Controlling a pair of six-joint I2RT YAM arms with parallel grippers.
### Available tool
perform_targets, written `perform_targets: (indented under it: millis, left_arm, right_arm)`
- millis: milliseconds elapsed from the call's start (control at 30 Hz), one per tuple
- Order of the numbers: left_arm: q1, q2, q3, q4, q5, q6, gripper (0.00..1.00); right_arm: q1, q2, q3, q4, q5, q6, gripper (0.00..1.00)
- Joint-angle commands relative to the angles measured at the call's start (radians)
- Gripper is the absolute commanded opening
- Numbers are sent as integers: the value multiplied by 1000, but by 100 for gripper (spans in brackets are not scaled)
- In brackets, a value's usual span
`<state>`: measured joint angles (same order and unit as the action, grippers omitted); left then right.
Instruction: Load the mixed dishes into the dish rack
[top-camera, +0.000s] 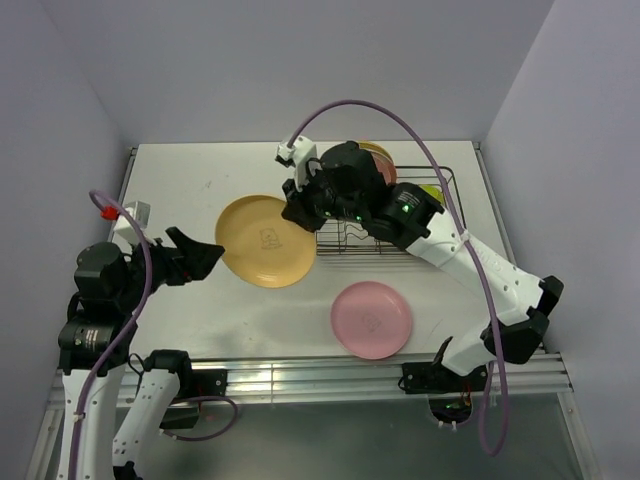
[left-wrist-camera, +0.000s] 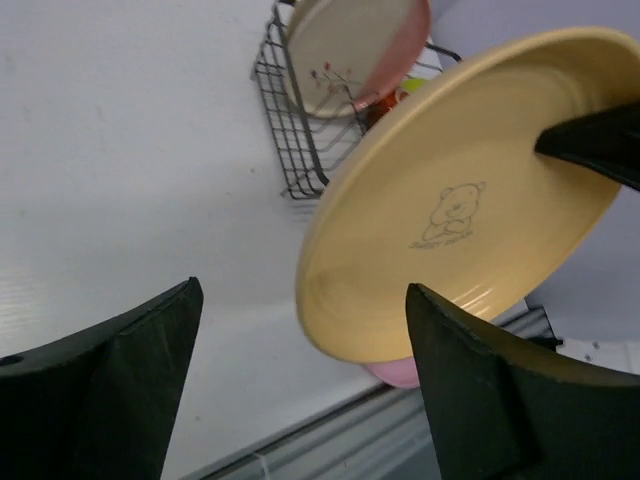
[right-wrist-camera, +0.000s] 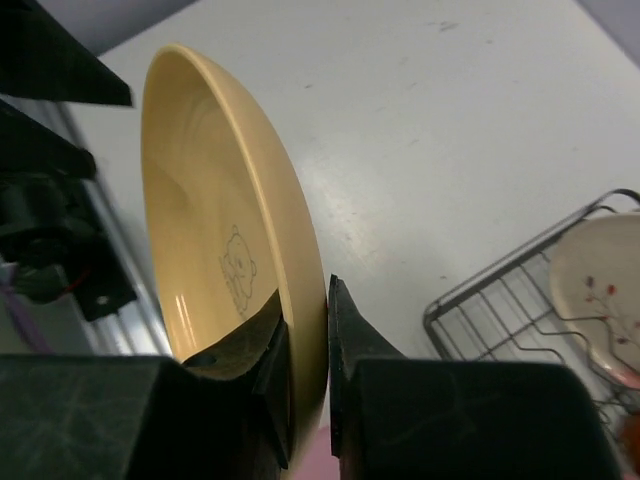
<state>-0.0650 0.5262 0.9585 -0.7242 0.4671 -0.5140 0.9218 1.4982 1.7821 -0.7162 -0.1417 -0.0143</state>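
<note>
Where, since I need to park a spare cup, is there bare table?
Bare table lies far left, between the far edge and the yellow plate. Another patch runs along the near edge, left of the pink plate. Crowded: the dish rack side, where the right claw grips the yellow plate's rim, with the open left claw opposite.

My top camera looks down on the white table (top-camera: 190, 180) from high behind its near edge. Each wrist camera looks forward between its own jaws, the right one very close. All three views share the round yellow-orange plate (top-camera: 262, 242) and the dark wire dish rack (left-wrist-camera: 295, 150).
</note>
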Motion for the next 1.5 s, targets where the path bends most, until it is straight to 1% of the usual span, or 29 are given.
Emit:
perform_targets:
  millis: [0,33,67,100,133,167,200,233,267,300,333,367,400,433,500,533,567,600,633,667,700,733,867,900,933,1100,1200,1300,1467]
  left_arm:
    - [1,6,59,-4,-233,-89,94]
    - [1,6,62,-12,-270,-128,97]
    - [1,8,63,-18,-301,-150,98]
    - [1,9,60,-21,-336,-168,98]
    - [1,12,53,-17,-337,-196,98]
    - [1,21,31,-8,-329,-204,98]
    - [1,26,19,2,-309,-210,98]
    - [1,34,2,23,-265,-216,96]
    - [1,46,-30,34,-242,-218,95]
    - [1,50,-46,43,-225,-218,94]
    - [1,55,-61,51,-203,-218,92]
    - [1,57,-93,69,-193,-215,92]
    - [1,57,-107,78,-186,-215,92]
    - [1,60,-121,89,-176,-213,91]
    - [1,67,-150,109,-163,-213,90]
    - [1,72,-162,115,-150,-215,90]
    - [1,75,-168,124,-142,-215,90]
    - [1,78,-171,127,-137,-216,89]
    - [1,81,-176,131,-128,-218,89]
    - [1,81,-181,129,-119,-221,88]
    - [1,80,-184,131,-116,-221,88]
    - [1,74,-199,137,-110,-222,88]
    - [1,72,-237,157,-88,-216,88]
    - [1,74,-248,173,-76,-224,87]
    - [1,78,-265,183,-50,-233,87]
    - [-1,104,-274,236,34,-274,86]
    - [1,113,-265,246,68,-268,86]
    - [-1,132,-248,235,76,-241,86]
    - [-1,141,-251,236,82,-231,86]
  right_arm:
    - [3,-113,-74,107,215,-81,0]
    - [3,-134,-134,135,267,-96,0]
    - [3,-156,-159,158,360,-145,0]
    - [2,-189,-182,197,413,-174,0]
    - [3,-203,-220,211,456,-209,0]
    - [2,-217,-237,225,505,-301,0]
    - [2,-242,-257,256,587,-346,0]
    - [-1,-257,-301,274,620,-387,0]
    - [-3,-275,-325,297,643,-474,0]
    - [-6,-320,-351,349,652,-516,0]
    - [-20,-344,-399,372,637,-551,0]
    - [-30,-392,-421,391,617,-616,0]
    - [-46,-414,-443,418,582,-642,0]
    - [-93,-426,-464,420,558,-680,0]
    - [-150,-432,-466,393,518,-704,0]
    - [-209,-429,-467,382,499,-726,0]
    - [-230,-423,-472,376,484,-749,0]
    - [-242,-423,-502,388,475,-789,0]
    - [-248,-423,-529,409,467,-879,0]
    - [-253,-423,-550,461,459,-924,0]
    - [-255,-420,-582,475,450,-969,0]
    - [-256,-412,-590,483,409,-1040,0]
    - [-261,-345,-579,426,341,-1148,0]
    - [-261,-339,-602,443,337,-1180,0]
    - [-261,-325,-625,486,344,-1194,0]
    - [-265,-262,-670,540,370,-1315,0]
    - [-288,-202,-655,546,367,-1343,0]
    - [-311,-142,-658,575,360,-1374,0]
    - [-330,-95,-647,606,349,-1403,0]
